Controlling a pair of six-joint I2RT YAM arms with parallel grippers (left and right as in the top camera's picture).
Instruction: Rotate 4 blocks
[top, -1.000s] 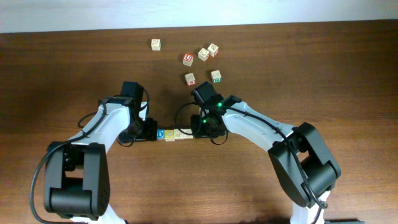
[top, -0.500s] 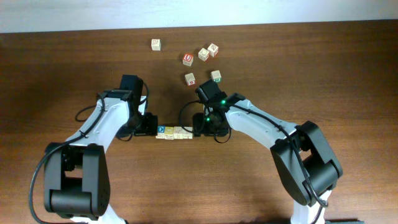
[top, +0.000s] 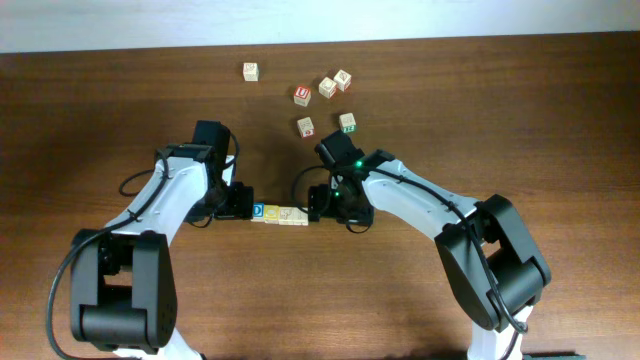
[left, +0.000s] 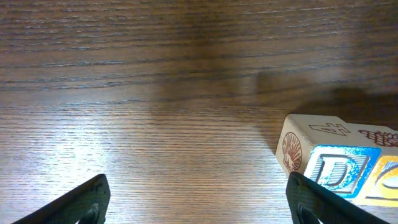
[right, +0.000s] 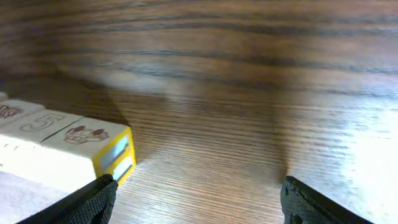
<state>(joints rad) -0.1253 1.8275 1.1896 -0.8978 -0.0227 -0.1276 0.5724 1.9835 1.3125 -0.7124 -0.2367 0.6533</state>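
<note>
Four blocks lie end to end in a short row (top: 279, 214) between my two grippers. The blue "D" block (top: 258, 212) is the left end, then a yellow-faced one (top: 272, 213) and two pale ones (top: 293, 216). My left gripper (top: 240, 207) stands open just left of the row. In the left wrist view the "D" block (left: 336, 171) sits by the right fingertip (left: 314, 200), with bare wood between the jaws of the left gripper (left: 199, 205). My right gripper (top: 318, 203) is open at the row's right end. Its wrist view shows the end block's yellow face (right: 115, 155) beside the right gripper (right: 199, 202).
Six loose cubes lie at the back of the brown wooden table (top: 560, 120): a pale one (top: 250, 71), the red "U" cube (top: 302, 94), two pale ones (top: 327, 87) (top: 343, 79), one with a red face (top: 306, 127) and the green-faced cube (top: 347, 123).
Both grippers have opened wider, the right one much more, and let go of the row's ends. The right arm drew back a little to the right. The row stays on the table.
</note>
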